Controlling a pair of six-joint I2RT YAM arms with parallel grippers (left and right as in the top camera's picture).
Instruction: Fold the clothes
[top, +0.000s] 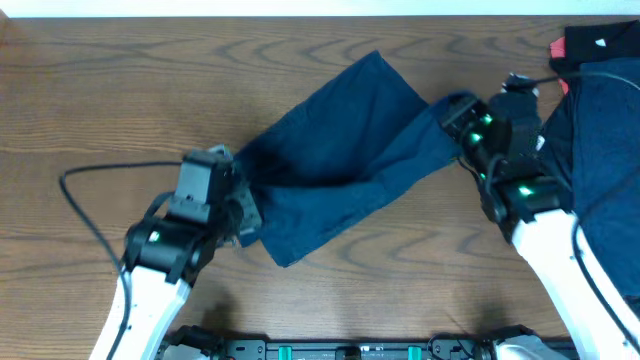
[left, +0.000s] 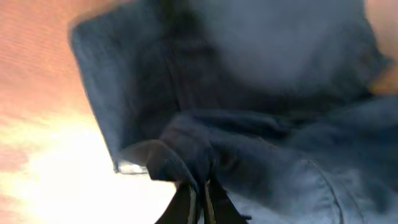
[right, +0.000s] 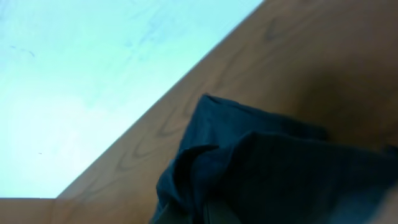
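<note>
Garment of soft navy-blue cloth (top: 340, 160) lies mid-table on the brown wooden table (top: 100, 90), stretched between both arms. Left gripper (top: 243, 208) pinches its near-left edge, jaws pressed together; right gripper (top: 455, 118) likewise pinches its right end. More dark clothes (top: 600, 110) sit piled far right.

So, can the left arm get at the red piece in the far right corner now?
Probably not. The red piece lies across the table, behind the right arm, and the left gripper is shut on the navy garment.
</note>
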